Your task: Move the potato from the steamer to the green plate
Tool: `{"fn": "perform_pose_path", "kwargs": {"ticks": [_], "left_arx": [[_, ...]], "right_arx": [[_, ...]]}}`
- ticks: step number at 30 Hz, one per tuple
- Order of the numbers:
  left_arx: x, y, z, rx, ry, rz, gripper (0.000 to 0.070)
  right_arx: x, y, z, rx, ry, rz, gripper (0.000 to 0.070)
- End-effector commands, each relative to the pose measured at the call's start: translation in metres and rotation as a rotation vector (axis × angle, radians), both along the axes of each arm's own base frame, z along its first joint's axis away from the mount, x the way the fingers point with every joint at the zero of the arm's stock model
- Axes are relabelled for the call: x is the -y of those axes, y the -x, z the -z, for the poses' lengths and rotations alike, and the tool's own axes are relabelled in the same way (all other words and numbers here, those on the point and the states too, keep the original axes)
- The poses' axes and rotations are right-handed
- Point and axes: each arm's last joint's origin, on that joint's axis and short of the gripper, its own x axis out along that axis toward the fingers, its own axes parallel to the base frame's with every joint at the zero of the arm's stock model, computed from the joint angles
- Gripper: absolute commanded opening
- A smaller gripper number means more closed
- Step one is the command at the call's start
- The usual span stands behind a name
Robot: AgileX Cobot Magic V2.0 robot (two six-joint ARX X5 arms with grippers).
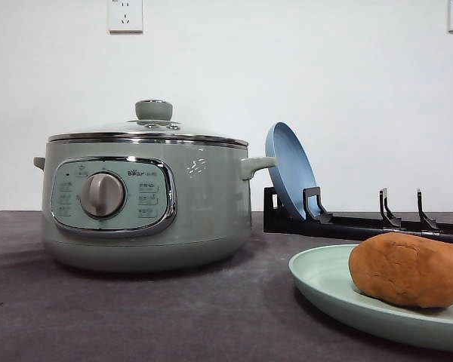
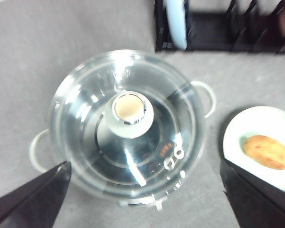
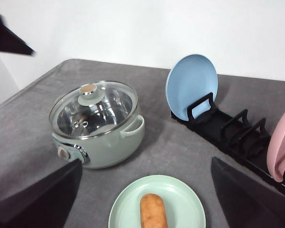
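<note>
The big gray desk (image 1: 136, 317) holds everything. The steamer (image 1: 147, 200) stands on the left side of it. It is a round pale green pot with a shiny panel and a dial on the front. Its glass lid (image 3: 95, 107) is on top, shut, with a knob (image 2: 129, 111) in the middle. Through the glass you can see the shiny metal inside.

A black dish rack (image 3: 228, 130) stands far back on the right. A blue plate (image 1: 291, 170) stands up on its edge in the rack, at the end close to the steamer. A pink plate (image 3: 282, 142) stands in the rack further right.

The green plate (image 3: 180, 199) lies flat on the desk, near and to the right of the steamer. The potato (image 1: 409, 269) lies on the green plate. It is orange-brown and lumpy.

The left tool (image 2: 145, 190) is up above the steamer lid. Its two dark fingers (image 2: 33, 199) are spread wide and hold nothing. The right tool (image 3: 147, 190) is high up in front of the green plate. Its fingers (image 3: 38, 194) are spread wide too, and nothing is in them.
</note>
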Motion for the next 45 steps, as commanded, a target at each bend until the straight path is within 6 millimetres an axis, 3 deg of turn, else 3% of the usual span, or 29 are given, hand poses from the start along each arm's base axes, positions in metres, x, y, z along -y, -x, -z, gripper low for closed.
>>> {"fn": "perform_pose_path", "kwargs": {"ticks": [1,7,12,16,22,30,31,32,33,34,35,45], "left_arx": [[-0.007,0.017,-0.006,0.043,0.005,0.027,0.0634],[-0.037,0.075,0.009,0.163,0.041,0.044,0.0634],[-0.060,0.122,0.038,0.301,0.129,0.076,0.0634],[-0.074,0.148,0.064,0.372,0.225,0.044,0.0634],[-0.081,0.161,0.095,0.336,0.243,0.022,0.0634],[-0.081,0.163,0.100,0.287,0.249,0.001,0.0627],[-0.081,0.163,0.100,0.285,0.250,0.000,0.0603],[-0.081,0.163,0.100,0.284,0.249,0.000,0.0531],[-0.081,0.163,0.100,0.281,0.248,0.000,0.0367],[-0.081,0.163,0.100,0.277,0.245,0.001,0.0155],[-0.082,0.163,0.101,0.273,0.243,0.000,0.0032],[-0.082,0.163,0.101,0.267,0.240,-0.001,0.0023]], "right_arx": [[0.001,0.001,-0.004,0.025,0.004,-0.007,0.0548],[0.001,0.001,-0.004,0.036,0.026,-0.014,0.0548],[0.001,0.002,0.000,0.014,0.075,-0.022,0.0547],[0.002,0.003,0.006,-0.032,0.113,-0.028,0.0542],[0.001,0.001,0.016,-0.105,0.151,-0.034,0.0535],[-0.005,-0.010,0.031,-0.169,0.179,-0.042,0.0535],[-0.005,-0.010,0.031,-0.171,0.179,-0.043,0.0531],[-0.005,-0.010,0.032,-0.173,0.179,-0.042,0.0488],[-0.005,-0.010,0.032,-0.176,0.177,-0.041,0.0352],[-0.005,-0.010,0.032,-0.179,0.177,-0.040,0.0141],[-0.005,-0.010,0.032,-0.180,0.180,-0.040,0.0017],[-0.006,-0.010,0.031,-0.168,0.169,-0.035,0.0009]]}}
